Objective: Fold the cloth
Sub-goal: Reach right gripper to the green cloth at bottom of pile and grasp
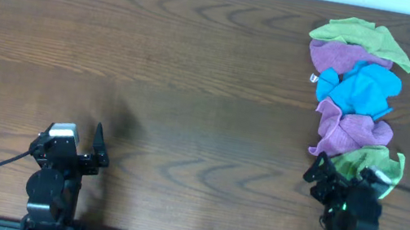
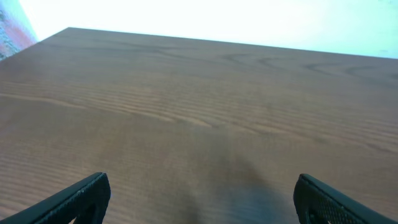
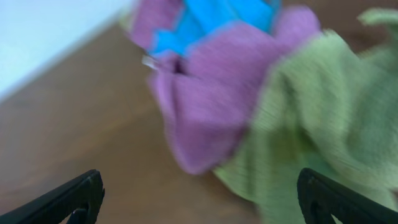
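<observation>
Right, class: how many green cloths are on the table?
2. One green cloth lies at the far end of the pile; the second green cloth lies at its near end, beside the right gripper. Others may be hidden underneath.

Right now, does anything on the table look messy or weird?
Yes. The cloths sit scrunched in a messy heap along the right side of the table. Green, purple and blue ones are all tangled together, and none is flat or folded.

The wooden table [image 1: 156, 58] bears a heap of crumpled cloths [image 1: 354, 93].
</observation>
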Robot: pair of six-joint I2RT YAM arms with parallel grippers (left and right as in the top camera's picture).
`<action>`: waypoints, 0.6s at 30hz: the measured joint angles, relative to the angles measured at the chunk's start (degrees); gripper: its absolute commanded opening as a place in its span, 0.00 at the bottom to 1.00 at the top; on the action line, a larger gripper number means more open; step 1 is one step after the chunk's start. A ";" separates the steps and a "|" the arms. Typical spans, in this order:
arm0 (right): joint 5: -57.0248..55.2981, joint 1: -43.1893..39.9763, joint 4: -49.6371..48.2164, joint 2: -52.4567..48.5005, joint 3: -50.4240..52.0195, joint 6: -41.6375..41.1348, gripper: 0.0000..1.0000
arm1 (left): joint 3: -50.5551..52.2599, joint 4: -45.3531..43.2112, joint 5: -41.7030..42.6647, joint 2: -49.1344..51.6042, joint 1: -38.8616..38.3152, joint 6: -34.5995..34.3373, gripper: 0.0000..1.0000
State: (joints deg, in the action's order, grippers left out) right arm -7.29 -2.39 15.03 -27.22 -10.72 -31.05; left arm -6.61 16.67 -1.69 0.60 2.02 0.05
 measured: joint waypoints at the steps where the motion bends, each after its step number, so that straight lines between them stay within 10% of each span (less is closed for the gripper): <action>1: -0.13 -1.25 -0.20 -4.20 -1.20 0.39 0.99 | 0.00 0.00 0.00 -0.02 0.00 0.00 0.95; 18: -3.10 -20.33 11.74 -43.28 -24.81 -1.92 0.99 | 0.00 0.02 0.00 -0.02 0.00 0.00 0.95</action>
State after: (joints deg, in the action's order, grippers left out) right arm -10.39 -22.72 26.76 -70.50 -35.53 -32.97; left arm -6.61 16.69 -1.69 0.58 2.02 0.05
